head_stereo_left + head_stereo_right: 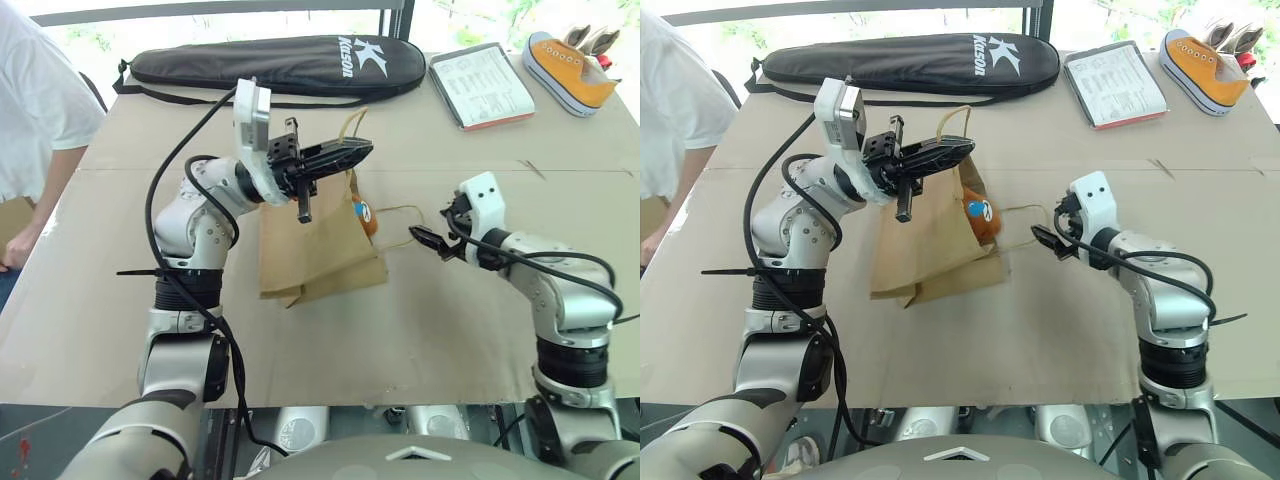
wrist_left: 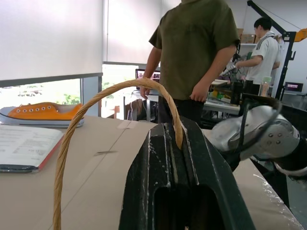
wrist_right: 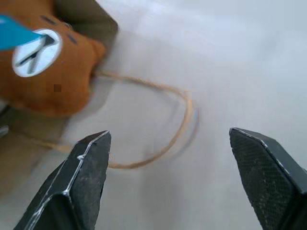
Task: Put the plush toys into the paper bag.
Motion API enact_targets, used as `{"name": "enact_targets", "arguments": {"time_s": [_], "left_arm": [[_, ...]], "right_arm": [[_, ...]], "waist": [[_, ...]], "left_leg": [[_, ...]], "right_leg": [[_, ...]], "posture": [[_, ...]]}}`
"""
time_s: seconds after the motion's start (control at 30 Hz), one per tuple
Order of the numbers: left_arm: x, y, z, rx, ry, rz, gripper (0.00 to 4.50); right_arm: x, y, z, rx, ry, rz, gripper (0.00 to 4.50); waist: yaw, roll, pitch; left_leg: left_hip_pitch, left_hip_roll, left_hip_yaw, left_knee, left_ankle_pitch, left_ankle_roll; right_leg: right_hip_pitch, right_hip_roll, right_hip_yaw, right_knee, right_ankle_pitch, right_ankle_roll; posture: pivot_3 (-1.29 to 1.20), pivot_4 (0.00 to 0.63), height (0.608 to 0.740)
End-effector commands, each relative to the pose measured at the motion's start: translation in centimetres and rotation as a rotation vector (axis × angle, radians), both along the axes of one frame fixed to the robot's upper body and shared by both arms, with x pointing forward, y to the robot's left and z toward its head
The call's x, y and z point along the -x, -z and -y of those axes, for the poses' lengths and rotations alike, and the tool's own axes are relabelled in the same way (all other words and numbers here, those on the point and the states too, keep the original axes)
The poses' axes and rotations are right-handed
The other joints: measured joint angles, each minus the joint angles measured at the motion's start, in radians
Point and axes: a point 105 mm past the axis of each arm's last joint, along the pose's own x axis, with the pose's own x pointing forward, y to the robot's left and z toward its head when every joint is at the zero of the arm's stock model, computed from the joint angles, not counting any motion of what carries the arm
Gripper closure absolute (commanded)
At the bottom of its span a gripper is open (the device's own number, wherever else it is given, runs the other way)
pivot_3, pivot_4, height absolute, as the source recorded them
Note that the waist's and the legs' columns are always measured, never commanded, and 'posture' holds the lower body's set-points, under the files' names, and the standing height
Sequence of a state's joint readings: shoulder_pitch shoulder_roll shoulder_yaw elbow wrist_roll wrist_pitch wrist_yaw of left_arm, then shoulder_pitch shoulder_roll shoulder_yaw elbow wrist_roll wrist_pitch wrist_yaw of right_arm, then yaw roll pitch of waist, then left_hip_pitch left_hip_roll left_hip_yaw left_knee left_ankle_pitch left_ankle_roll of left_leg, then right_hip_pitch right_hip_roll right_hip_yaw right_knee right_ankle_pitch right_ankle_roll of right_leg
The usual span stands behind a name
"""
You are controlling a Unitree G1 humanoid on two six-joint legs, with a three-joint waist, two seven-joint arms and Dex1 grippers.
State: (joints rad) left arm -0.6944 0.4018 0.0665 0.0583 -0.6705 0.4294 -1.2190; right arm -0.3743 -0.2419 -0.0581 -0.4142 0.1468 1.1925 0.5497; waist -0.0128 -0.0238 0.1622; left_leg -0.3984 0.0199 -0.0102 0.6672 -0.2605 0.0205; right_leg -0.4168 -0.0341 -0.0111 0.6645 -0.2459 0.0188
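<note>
My left gripper [image 1: 345,155] is clamped tight on one twisted tan loop handle [image 2: 91,108] of the plain brown kraft paper bag [image 1: 925,245]; the cord runs up out of the seam between my closed fingers and arches over them. I hold that handle raised off the cardboard-covered table [image 1: 430,320], I judge so that the upper wall of the bag lifts away from the lower one and the mouth gapes toward my other arm. The rest of the bag lies flat on the table below and behind those jaws. Just under my left fingertips, at the bag's mouth, sits the brown plush bear head with the blue face mark [image 1: 980,217], part inside and part poking out over the lip, so this toy is not yet fully seated. The second loop handle [image 3: 168,129] lies slack on the table between the bag's mouth and my right gripper [image 1: 432,240]. That gripper is spread wide and empty, its two black fingers straddling the slack loop from just beyond it, with the bear ahead of the jaws and off toward one finger. I judge it stands clear of the mouth, free to nudge the bear deeper. The white-and-red toy I cannot place; it may be in the bag already.
</note>
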Motion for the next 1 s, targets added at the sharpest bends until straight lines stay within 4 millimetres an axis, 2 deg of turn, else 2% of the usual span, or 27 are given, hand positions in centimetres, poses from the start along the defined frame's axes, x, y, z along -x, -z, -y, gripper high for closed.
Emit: {"name": "enact_targets", "arguments": {"time_s": [0.03,0.07,0.1,0.13,0.27,0.33,0.47,0.5,0.53,0.57,0.6,0.77,0.83,0.93,0.97,1.0], "left_arm": [[0.5,-0.7,0.1,0.008,0.007,0.044,4.5],[0.6,-0.7,0.1,0.01,0.005,0.043,4.5],[0.7,-0.7,0.1,0.013,0.001,0.04,4.5],[0.7,-0.7,0.1,0.015,-0.002,0.037,4.5],[0.9,-0.7,-0.3,0.029,-0.032,0.029,4.5],[0.9,-0.6,-0.4,0.036,-0.042,0.024,4.5],[1.0,-0.7,-0.4,0.059,-0.053,0.006,4.5],[1.0,-0.9,-0.5,0.075,-0.052,-0.001,4.5],[0.7,-1.8,-1.0,0.124,-0.064,-0.026,4.5],[0.5,-2.5,-1.3,0.159,-0.072,-0.044,4.5],[0.3,-3.0,-1.6,0.185,-0.077,-0.059,4.5],[-1.5,-5.2,-3.2,0.281,-0.126,-0.11,4.5],[-2.3,-5.5,-3.6,0.293,-0.142,-0.13,4.5],[-3.0,-5.0,-3.5,0.261,-0.12,-0.125,4.5],[-3.1,-4.7,-3.4,0.254,-0.111,-0.126,4.5],[-3.3,-4.4,-3.4,0.251,-0.108,-0.13,4.5]], "right_arm": [[-1.0,0.6,-0.2,-0.08,0.043,-0.04,0.73],[-1.3,0.9,-0.3,-0.093,0.051,-0.055,0.73],[-1.6,0.8,-0.6,-0.108,0.04,-0.045,1.22],[-1.7,0.7,-0.8,-0.116,0.03,-0.036,1.46],[-1.5,-2.4,-2.0,-0.251,-0.054,0.096,3.46],[-1.3,-3.0,-2.1,-0.283,-0.078,0.116,4.42],[-0.6,-5.0,-2.6,-0.394,-0.149,0.182,4.47],[-0.4,-6.4,-2.8,-0.477,-0.162,0.2,4.47],[0.1,-9.2,-2.7,-0.592,-0.187,0.257,4.47],[0.6,-11.1,-2.6,-0.669,-0.21,0.297,4.47],[1.1,-12.3,-2.4,-0.708,-0.224,0.322,4.47],[3.2,-17.9,-1.5,-0.766,-0.276,0.462,4.47],[4.2,-19.8,-1.7,-0.755,-0.309,0.506,4.47],[5.1,-20.8,-2.1,-0.731,-0.343,0.516,4.47],[5.0,-20.2,-2.0,-0.704,-0.327,0.493,4.47],[4.1,-18.6,-1.7,-0.631,-0.265,0.449,4.47]], "waist": [[0.0,0.0,0.0],[0.0,0.0,0.0],[-0.002,0.0,0.0],[-0.002,0.0,0.0],[-0.002,0.0,0.0],[-0.002,0.0,0.0],[-0.001,0.0,0.0],[-0.001,0.0,0.0],[-0.001,0.0,0.0],[-0.003,0.001,0.0],[-0.003,0.002,0.001],[0.0,0.002,0.001],[-0.001,0.002,0.001],[-0.001,0.002,0.001],[-0.002,0.002,0.001],[-0.002,0.002,0.001]], "left_leg": [[0.0,0.0,0.0,0.0,0.0,0.0],[0.0,-0.001,0.0,0.0,0.0,0.0],[0.0,-0.001,0.0,0.0,0.0,0.0],[0.001,-0.001,0.001,0.0,0.0,0.0],[0.001,-0.001,0.0,0.0,0.0,0.0],[0.0,0.001,0.0,0.0,0.0,0.0],[0.0,0.001,0.0,0.0,0.0,0.0],[0.0,0.001,0.0,0.0,0.0,0.0],[0.0,0.001,0.0,0.0,0.0,0.0],[0.0,0.001,0.0,0.0,0.0,0.0],[0.0,0.001,0.0,0.0,0.0,0.0],[0.0,0.001,-0.001,0.0,0.0,0.0],[0.0,0.0,0.0,0.0,0.0,0.001],[0.0,0.0,0.0,0.0,0.0,0.001],[0.0,-0.001,0.0,0.0,0.0,0.001],[0.0,-0.001,0.0,-0.001,0.0,0.001]], "right_leg": [[0.0,0.0,0.0,0.0,0.0,0.0],[0.0,0.0,0.0,0.0,0.0,0.0],[0.0,0.0,0.0,0.0,0.0,0.0],[0.0,0.0,0.0,0.0,0.0,0.0],[0.0,0.0,0.0,0.0,0.0,0.0],[0.0,0.0,0.0,0.0,0.0,0.0],[0.0,0.0,0.0,0.0,0.0,0.0],[0.0,0.0,0.0,-0.001,0.0,0.0],[0.0,0.0,0.0,0.0,0.0,0.0],[0.0,0.0,0.0,0.0,0.0,0.0],[0.0,0.0,0.0,0.0,0.0,0.0],[0.0,-0.001,-0.001,0.0,0.0,0.0],[0.0,-0.001,-0.001,-0.001,0.0,0.001],[0.0,-0.001,-0.001,-0.001,0.0,0.001],[0.0,-0.001,-0.001,-0.001,0.0,0.001],[0.0,0.0,-0.001,-0.001,0.0,0.001]], "posture": [[0.0,0.15,0.74],[0.0,0.15,0.74],[0.0,0.15,0.74],[0.0,0.15,0.74],[0.0,0.15,0.74],[0.0,0.15,0.74],[0.0,0.15,0.74],[0.0,0.15,0.74],[0.0,0.15,0.74],[0.0,0.15,0.74],[0.0,0.15,0.74],[0.0,0.15,0.74],[0.0,0.15,0.74],[0.0,0.15,0.74],[0.0,0.15,0.74],[0.0,0.15,0.74]]}}
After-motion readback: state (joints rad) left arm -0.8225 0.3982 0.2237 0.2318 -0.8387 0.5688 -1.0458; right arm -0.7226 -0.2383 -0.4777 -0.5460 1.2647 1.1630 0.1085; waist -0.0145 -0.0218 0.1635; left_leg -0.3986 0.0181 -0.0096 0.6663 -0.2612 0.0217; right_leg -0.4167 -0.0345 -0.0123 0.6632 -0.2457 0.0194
